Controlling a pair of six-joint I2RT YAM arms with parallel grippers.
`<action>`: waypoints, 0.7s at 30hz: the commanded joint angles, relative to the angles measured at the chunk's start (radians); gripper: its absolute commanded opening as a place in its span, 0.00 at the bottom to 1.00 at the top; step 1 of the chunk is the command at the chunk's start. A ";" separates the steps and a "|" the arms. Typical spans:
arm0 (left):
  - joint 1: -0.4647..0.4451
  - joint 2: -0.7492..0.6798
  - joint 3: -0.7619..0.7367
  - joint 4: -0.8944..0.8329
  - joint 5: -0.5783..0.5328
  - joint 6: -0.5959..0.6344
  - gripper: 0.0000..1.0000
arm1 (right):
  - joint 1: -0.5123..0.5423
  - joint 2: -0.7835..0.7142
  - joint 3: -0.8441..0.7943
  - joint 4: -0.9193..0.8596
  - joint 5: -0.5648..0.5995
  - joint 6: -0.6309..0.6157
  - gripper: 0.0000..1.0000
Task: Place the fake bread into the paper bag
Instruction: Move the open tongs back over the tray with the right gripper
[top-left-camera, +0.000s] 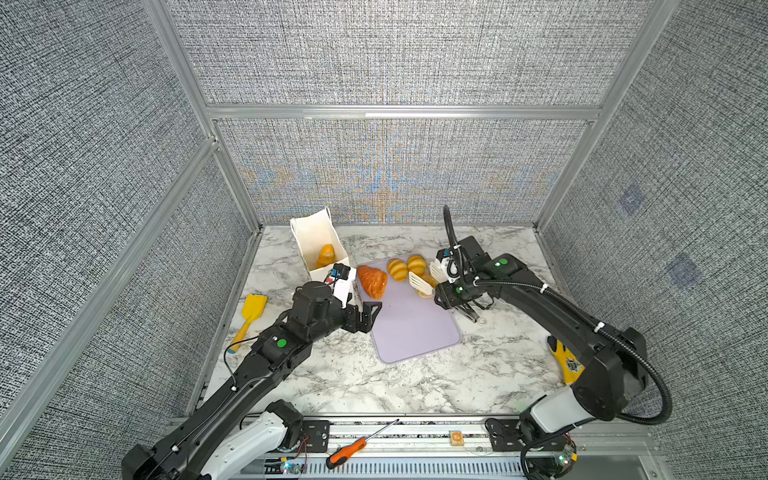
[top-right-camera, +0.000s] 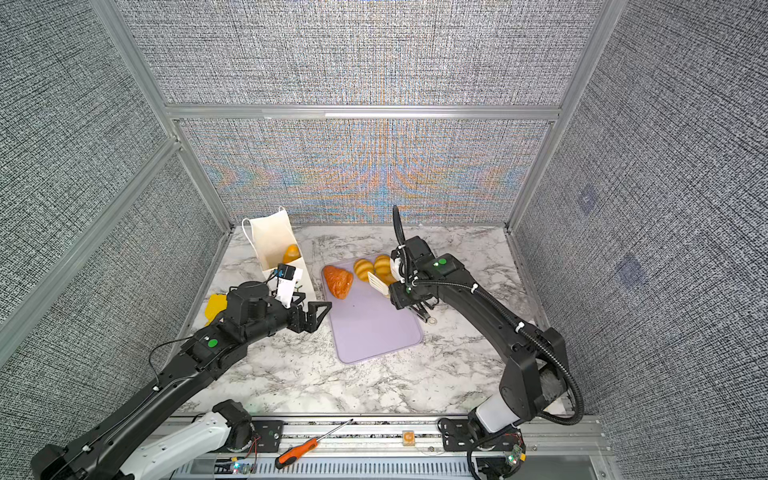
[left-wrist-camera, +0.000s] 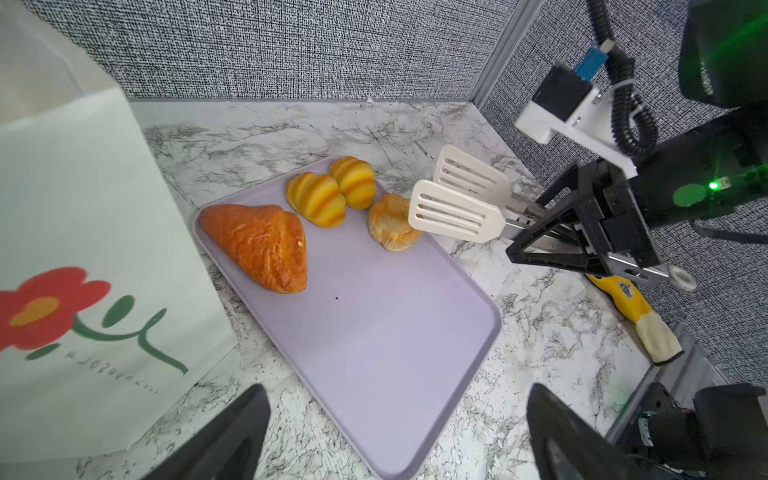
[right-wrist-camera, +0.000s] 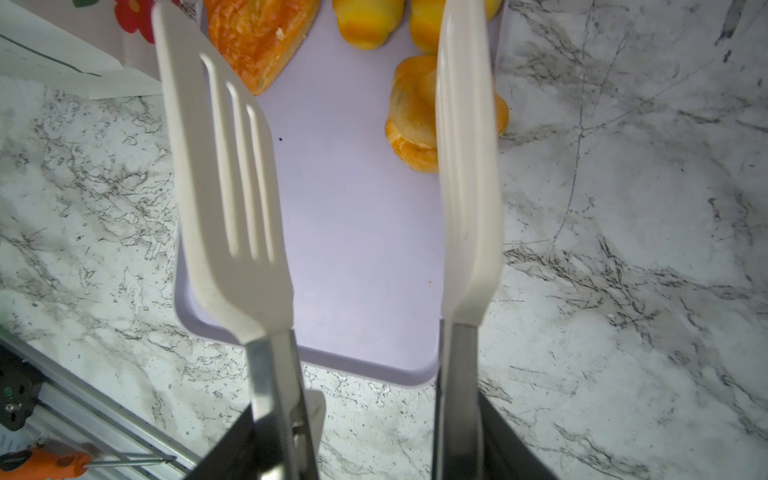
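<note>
- Standing upright at the back left of the table (top-left-camera: 415, 386), one paper bag (top-left-camera: 311, 232) is recorded with its mouth open.
- One yellow piece of fake bread (top-left-camera: 325, 255) is seen inside the bag, against its near wall. Whether more pieces lie deeper cannot be told.
- One lavender tray (top-left-camera: 411, 332) is listed just beside the bag. Four pieces are left at its far end.
- Those four are itemised as one reddish-brown croissant (left-wrist-camera: 259, 245), nearest the bag, two striped rolls (left-wrist-camera: 316, 199) (left-wrist-camera: 354, 182), touching each other, and one flaky ring pastry (left-wrist-camera: 390, 224), by the tray's right edge.
- One pair of white slotted tongs (left-wrist-camera: 457, 212) is pinched by the right claw (left-wrist-camera: 528, 226). The blades are held apart, and one is laid over the ring pastry. Nothing is gripped between them.
- One left claw (top-left-camera: 369, 311) is spread wide and empty, hovering between the bag's front and the tray's left edge.
- Progress is judged partial: at least one piece is bagged and four are outstanding, so five are counted in all. The ring pastry is judged the likely next pick.
- Also entered are one yellow spatula (top-left-camera: 251, 311) on the table's left side and one orange-handled screwdriver (top-left-camera: 347, 453) on the front rail.
</note>
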 joint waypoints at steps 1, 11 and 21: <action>-0.027 0.030 -0.009 0.100 -0.017 -0.025 0.98 | -0.026 -0.015 -0.035 0.035 -0.017 -0.011 0.60; -0.113 0.152 -0.022 0.228 -0.041 -0.057 0.98 | -0.120 -0.012 -0.145 0.084 -0.035 -0.049 0.60; -0.131 0.184 -0.058 0.289 -0.094 -0.068 0.99 | -0.176 0.068 -0.160 0.175 -0.075 -0.098 0.60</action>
